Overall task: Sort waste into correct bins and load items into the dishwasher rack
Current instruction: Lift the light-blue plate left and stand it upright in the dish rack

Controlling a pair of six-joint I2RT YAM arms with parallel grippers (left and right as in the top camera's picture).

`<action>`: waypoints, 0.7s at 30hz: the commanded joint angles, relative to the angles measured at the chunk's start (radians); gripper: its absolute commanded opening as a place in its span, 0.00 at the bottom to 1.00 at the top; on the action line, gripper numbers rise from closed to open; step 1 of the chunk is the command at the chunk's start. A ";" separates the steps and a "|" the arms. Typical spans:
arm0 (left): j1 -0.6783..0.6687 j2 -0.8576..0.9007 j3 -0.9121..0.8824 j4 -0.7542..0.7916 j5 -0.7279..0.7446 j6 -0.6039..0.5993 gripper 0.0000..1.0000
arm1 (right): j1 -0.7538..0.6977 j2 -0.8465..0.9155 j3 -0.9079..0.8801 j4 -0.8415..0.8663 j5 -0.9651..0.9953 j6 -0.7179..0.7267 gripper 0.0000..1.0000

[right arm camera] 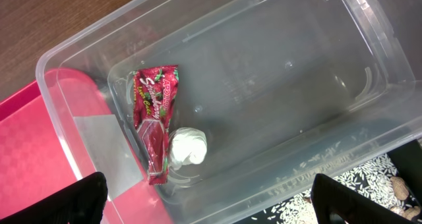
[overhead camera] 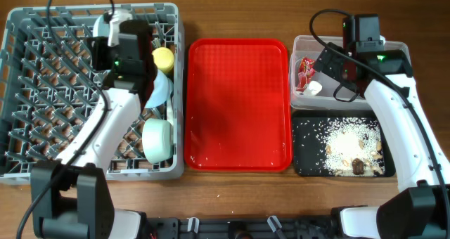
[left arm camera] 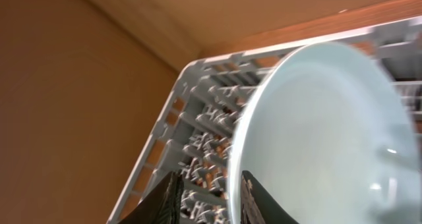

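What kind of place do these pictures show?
Probably a dish-clearing test station, not a real kitchen: a wooden table holds a large grey plastic dishwasher rack, a flat red serving tray, and a clear plastic tub with waste.

A brown wooden table (overhead camera: 232, 14) fills the overhead view from edge to edge, its grain running from 9 to 3 o'clock. The light on it is soft and even, and shadows are faint.

In the right wrist view the same wood shows at 11 o'clock (right arm camera: 59, 13), darker and streaked.

The left wrist view is blurred. A strip of wood grain lies at 1 o'clock (left arm camera: 369, 16). A plain tan surface (left arm camera: 59, 105) takes the whole 9 o'clock side, and a paler band (left arm camera: 151, 26) slants from 11 o'clock toward the centre. Whether that surface is wall or floor cannot be told.
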 commanded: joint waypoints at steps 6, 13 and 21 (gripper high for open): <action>-0.292 0.008 0.008 0.005 0.002 -0.031 0.46 | -0.003 0.009 0.001 0.000 -0.001 -0.017 1.00; -0.169 -0.121 0.246 -0.499 0.664 -0.331 0.61 | -0.003 0.009 0.001 0.000 -0.001 -0.017 1.00; 0.264 -0.040 0.525 -0.754 1.087 -0.337 0.95 | -0.003 0.009 0.001 0.000 -0.001 -0.017 1.00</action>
